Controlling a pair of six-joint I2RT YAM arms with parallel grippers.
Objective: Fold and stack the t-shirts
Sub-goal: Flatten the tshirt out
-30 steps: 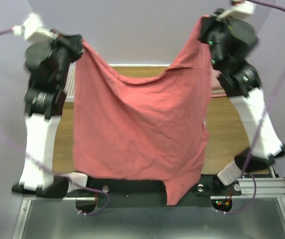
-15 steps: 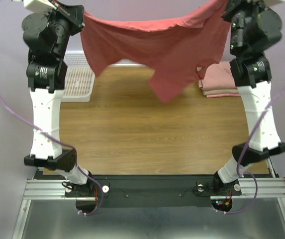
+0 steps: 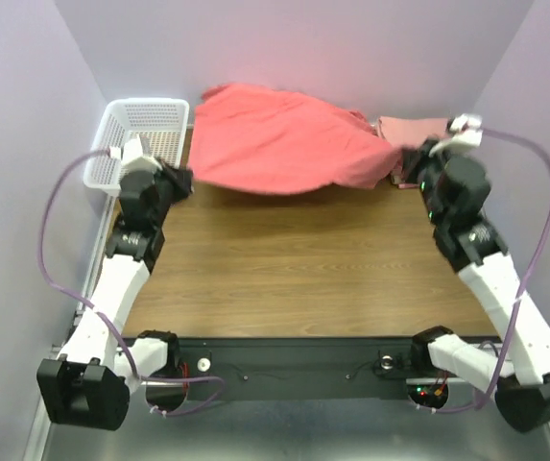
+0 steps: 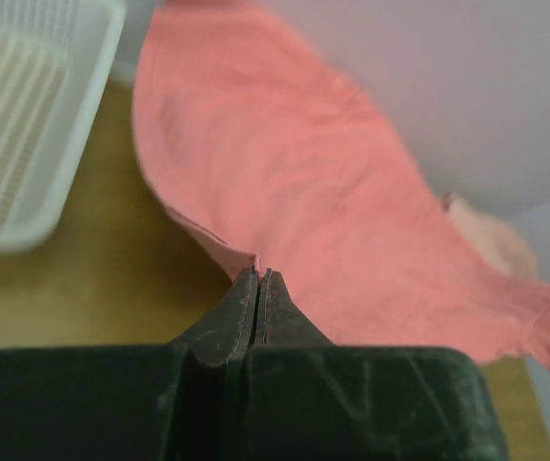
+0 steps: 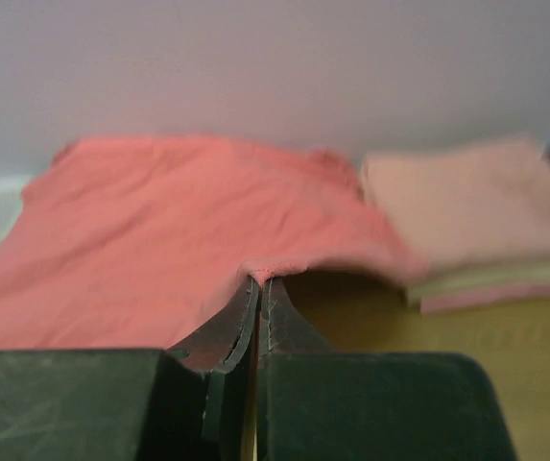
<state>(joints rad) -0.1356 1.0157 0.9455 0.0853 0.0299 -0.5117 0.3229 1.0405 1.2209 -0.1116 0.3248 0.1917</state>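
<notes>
Top camera sits high above the near edge, tilted down toward the back wall [image 3: 294,43]; wide view, whole table [image 3: 294,259] in frame. Left wrist camera is right behind the left gripper [image 4: 257,277], low, aimed far-right, very close to the red shirt [image 4: 294,182], basket [image 4: 25,125] upper left. Right wrist camera is likewise behind the right gripper [image 5: 258,282], facing the back wall, folded pile [image 5: 466,206] at right. All three share the red shirt; top and left wrist share the basket; top and right wrist share the folded pile.

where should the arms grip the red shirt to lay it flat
By its near edge, one corner each, from the arms' side: the coral-red shirt drapes away toward the back wall, and the left fingers and right fingers pinch there now.
</notes>
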